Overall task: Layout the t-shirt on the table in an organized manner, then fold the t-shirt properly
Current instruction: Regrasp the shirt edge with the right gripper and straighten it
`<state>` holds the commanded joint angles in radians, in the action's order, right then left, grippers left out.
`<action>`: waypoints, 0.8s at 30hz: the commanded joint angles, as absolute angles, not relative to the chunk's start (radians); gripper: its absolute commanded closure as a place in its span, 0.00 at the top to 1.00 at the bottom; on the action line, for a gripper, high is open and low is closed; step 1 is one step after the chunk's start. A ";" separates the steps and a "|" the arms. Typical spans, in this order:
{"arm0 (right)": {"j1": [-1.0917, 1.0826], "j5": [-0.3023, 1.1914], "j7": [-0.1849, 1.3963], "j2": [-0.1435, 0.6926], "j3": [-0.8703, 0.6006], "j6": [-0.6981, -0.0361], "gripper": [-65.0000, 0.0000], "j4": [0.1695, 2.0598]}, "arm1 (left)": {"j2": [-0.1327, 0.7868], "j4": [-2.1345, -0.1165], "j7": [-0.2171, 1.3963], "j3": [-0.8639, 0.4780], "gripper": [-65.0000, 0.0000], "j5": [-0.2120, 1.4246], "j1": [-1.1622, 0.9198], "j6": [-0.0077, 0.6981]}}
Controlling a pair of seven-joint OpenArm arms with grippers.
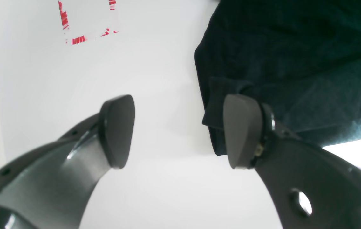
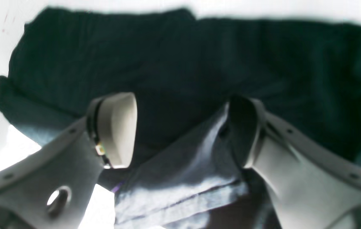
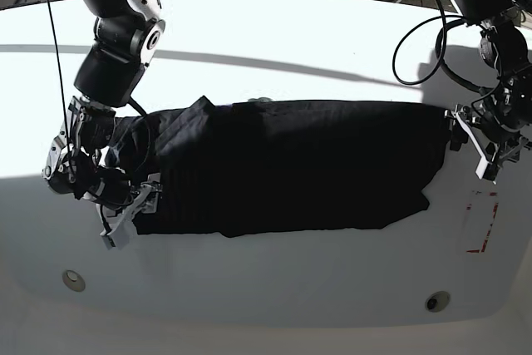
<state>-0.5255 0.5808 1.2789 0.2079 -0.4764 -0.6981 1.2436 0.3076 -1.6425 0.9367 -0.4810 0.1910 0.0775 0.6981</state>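
The black t-shirt [image 3: 291,164] lies spread lengthwise across the middle of the white table [image 3: 291,47]. My right gripper [image 3: 133,209] hangs over its left end in the base view. In the right wrist view this gripper [image 2: 180,132] is open above wrinkled cloth [image 2: 183,63], with a lit fold between the fingers and a speck of purple tag [image 2: 117,187] below. My left gripper [image 3: 474,143] is at the shirt's right end. In the left wrist view it [image 1: 180,132] is open over bare table [image 1: 167,79], its right finger [image 1: 242,130] beside the shirt's corner [image 1: 218,105].
A red dashed rectangle mark [image 3: 482,222] lies near the left gripper, also in the left wrist view [image 1: 85,22]. Two round metal discs [image 3: 73,278] [image 3: 436,301] sit near the front edge. Cables hang behind the table.
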 joint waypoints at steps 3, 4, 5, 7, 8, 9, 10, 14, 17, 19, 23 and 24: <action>-0.519 0.581 1.293 0.240 -0.476 -0.698 0.66 1.244 | 0.308 -1.643 0.937 -0.481 0.63 0.191 0.077 0.698; -0.518 0.581 1.293 0.246 -0.476 -0.698 0.66 1.244 | 0.308 -1.643 0.937 -0.481 0.63 0.191 0.077 0.698; -0.510 0.581 1.294 0.265 -0.476 -0.698 0.66 1.244 | 0.308 -1.643 0.937 -0.481 0.63 0.191 0.077 0.698; -0.486 0.581 1.294 0.295 -0.476 -0.698 0.66 1.245 | 0.308 -1.643 0.937 -0.481 0.63 0.191 0.077 0.698; -0.470 0.581 1.294 0.318 -0.476 -0.698 0.66 1.254 | 0.308 -1.643 0.937 -0.481 0.63 0.191 0.077 0.698; -0.453 0.581 1.293 0.337 -0.476 -0.698 0.66 1.271 | 0.308 -1.644 0.937 -0.481 0.63 0.191 0.077 0.698; -0.440 0.579 1.293 0.349 -0.476 -0.698 0.66 1.285 | 0.308 -1.647 0.937 -0.481 0.63 0.191 0.077 0.698; -0.352 0.578 1.283 0.406 -0.476 -0.698 0.66 1.351 | 0.306 -1.690 0.937 -0.483 0.63 0.191 0.065 0.698; -0.289 0.578 1.250 0.449 -0.476 -0.698 0.66 1.376 | 0.306 -1.727 0.935 -0.483 0.63 0.191 0.033 0.698; -0.254 0.578 1.211 0.473 -0.475 -0.698 0.66 1.371 | 0.306 -1.745 0.935 -0.483 0.63 0.191 0.021 0.698; -0.194 0.578 1.138 0.490 -0.475 -0.698 0.66 1.369 | 0.306 -1.751 0.935 -0.483 0.63 0.193 0.001 0.698; -0.188 0.578 1.130 0.490 -0.475 -0.698 0.66 1.369 | 0.306 -1.751 0.935 -0.483 0.63 0.193 -0.001 0.698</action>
